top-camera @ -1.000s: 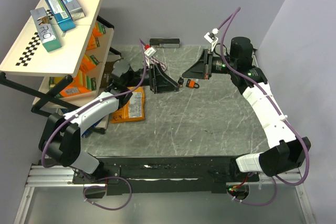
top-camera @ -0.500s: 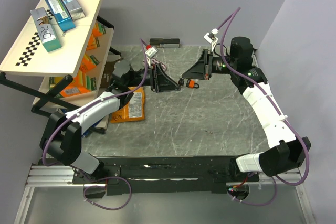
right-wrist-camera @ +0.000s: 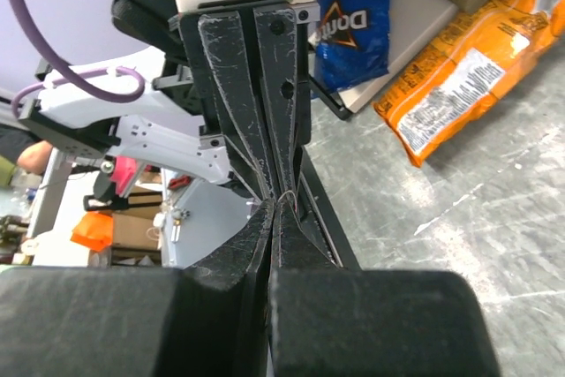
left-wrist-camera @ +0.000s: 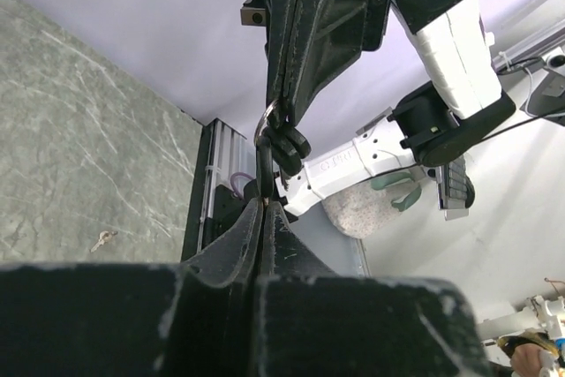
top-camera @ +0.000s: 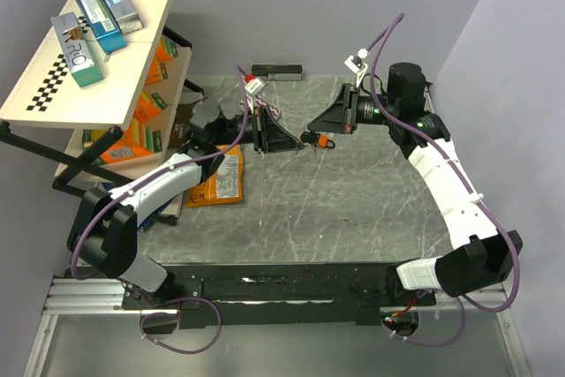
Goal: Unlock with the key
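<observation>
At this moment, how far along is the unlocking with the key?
Done: the key cluster is picked up, held where the fingertip pairs meet. In hand: the right gripper and left gripper are both shut on it, tip to tip. Left: the orange-red padlock sits beside the tips; whether a key is in it cannot be told, so inserting and turning likely remain.

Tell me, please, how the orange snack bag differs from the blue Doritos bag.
The orange snack bag lies directly on the marble table; the blue Doritos bag seems to rest on a pale flat box. The orange bag carries a white label panel; the blue bag shows white brand lettering. Both are snack packets lying flat.
</observation>
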You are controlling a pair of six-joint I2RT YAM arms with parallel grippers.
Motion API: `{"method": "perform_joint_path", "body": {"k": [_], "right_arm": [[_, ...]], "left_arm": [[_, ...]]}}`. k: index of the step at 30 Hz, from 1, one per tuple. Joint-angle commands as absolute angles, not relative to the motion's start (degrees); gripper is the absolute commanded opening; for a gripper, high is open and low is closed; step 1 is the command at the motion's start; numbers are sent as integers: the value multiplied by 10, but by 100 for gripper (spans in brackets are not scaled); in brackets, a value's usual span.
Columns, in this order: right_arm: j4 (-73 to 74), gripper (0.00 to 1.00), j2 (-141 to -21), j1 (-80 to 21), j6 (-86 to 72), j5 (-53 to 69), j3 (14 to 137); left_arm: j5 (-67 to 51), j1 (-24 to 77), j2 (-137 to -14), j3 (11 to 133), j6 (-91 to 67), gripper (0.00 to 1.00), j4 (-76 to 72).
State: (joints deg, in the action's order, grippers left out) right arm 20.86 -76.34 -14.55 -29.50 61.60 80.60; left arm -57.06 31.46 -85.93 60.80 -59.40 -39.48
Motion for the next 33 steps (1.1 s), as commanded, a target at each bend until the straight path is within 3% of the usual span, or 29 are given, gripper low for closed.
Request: {"method": "perform_joint_path", "body": {"k": [1,3,6,7,10,11,18,28,33], "right_arm": [[222,0,-755,-144,-261,602,816],[254,2,-758,-145,-236,598,820],[298,33,-755,-144,-196,583,825],[306,51,-754,-145,-186,576,825],[337,71,-745,-147,-150,564,830],[343,73,-744,-149,-140,563,832],[376,74,-748,-177,-85,548,851],[379,51,-775,-199,-74,574,852],[382,51,-780,-199,-62,575,837]], "left_arm": [[-570,317,-848,636,-561,1,-366],[-574,317,-851,645,-528,1,-336],[-572,317,-855,678,-446,1,-217],[-576,316,-856,696,-426,1,-155],[-591,317,-865,728,-353,1,-54],[-598,317,-867,735,-326,1,-32],[-652,317,-889,781,-258,1,96],[-664,317,-913,814,-237,1,130],[-676,317,-917,820,-243,1,126]]}}
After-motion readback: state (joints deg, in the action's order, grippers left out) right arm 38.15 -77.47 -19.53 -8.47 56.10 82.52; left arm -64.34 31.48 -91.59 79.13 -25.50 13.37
